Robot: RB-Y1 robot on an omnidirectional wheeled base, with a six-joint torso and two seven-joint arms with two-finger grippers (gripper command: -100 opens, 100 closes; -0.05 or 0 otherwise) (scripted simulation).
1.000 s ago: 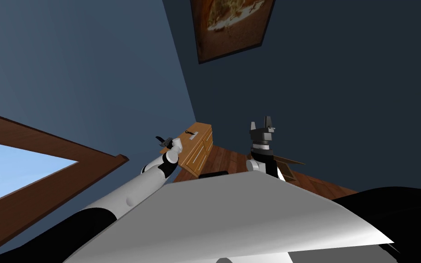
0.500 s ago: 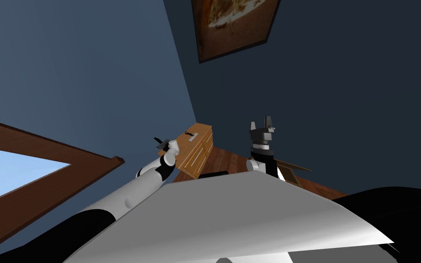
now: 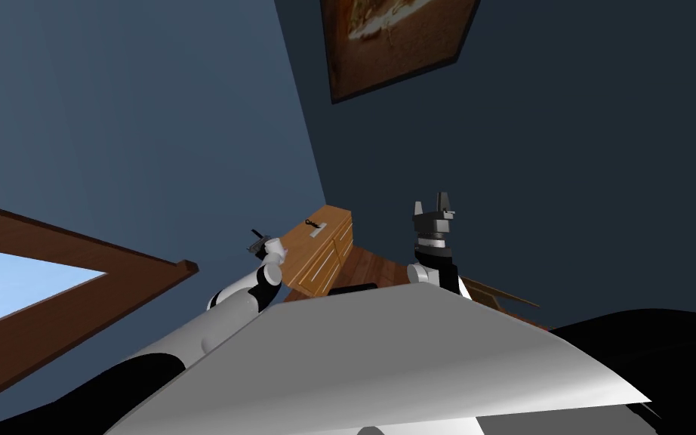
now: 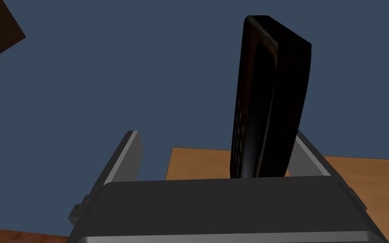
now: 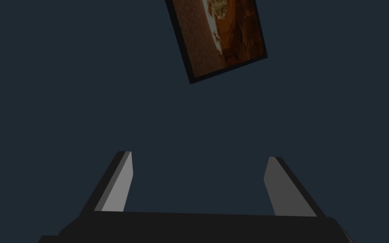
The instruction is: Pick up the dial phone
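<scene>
L jaws released, spread wide. Dial phone [image 4: 269, 101], black, stands near upright betw. them, off-centre: it touches one finger [image 4: 314, 158], w/ clear gap to the other [image 4: 126, 156]. Its lower end is hidden behind the jaw body. Wooden counter [image 4: 358, 185] lies beyond L jaws, past the phone. R jaws also released, fingers [image 5: 117, 185] apart, well away from phone.

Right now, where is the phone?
The black phone sits between the left hand's fingers, against one and clear of the other; head view puts it just left of the wooden dresser, before the blue wall.
</scene>
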